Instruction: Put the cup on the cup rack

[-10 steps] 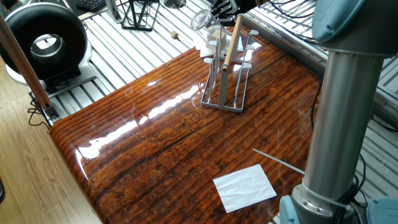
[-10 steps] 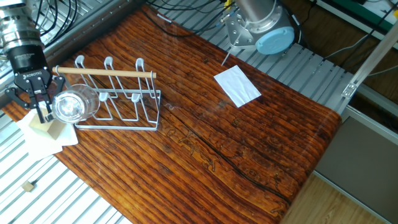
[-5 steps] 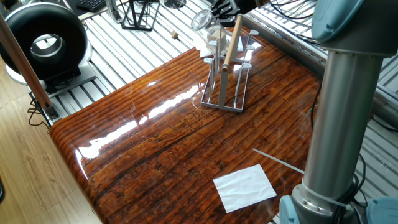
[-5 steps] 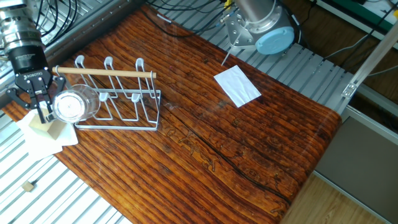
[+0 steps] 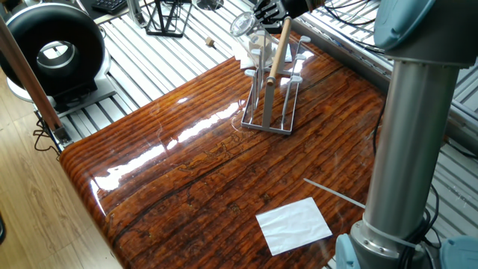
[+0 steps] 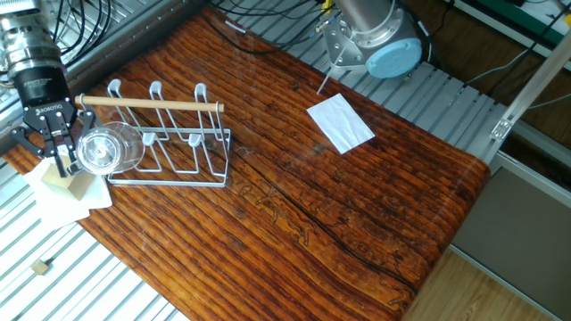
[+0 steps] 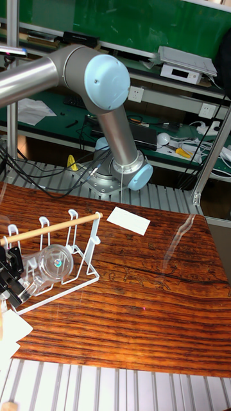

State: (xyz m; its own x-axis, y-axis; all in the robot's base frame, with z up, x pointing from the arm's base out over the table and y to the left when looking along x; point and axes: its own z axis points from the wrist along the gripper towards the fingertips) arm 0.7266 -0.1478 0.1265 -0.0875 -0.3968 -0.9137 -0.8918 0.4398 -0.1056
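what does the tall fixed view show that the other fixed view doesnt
Only the tall fixed view shows the green shelves with a white box. Only the other fixed view shows a small tan block on the slatted metal. Both show the clear glass tumbler held sideways in the black gripper, beside the grey wire rack, plus the white paper sheet.

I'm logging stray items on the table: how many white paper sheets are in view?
2. One white sheet lies flat on the wooden table near the arm's base. A second sits at the table's far end, under the gripper holding the cup. Others may be hidden.
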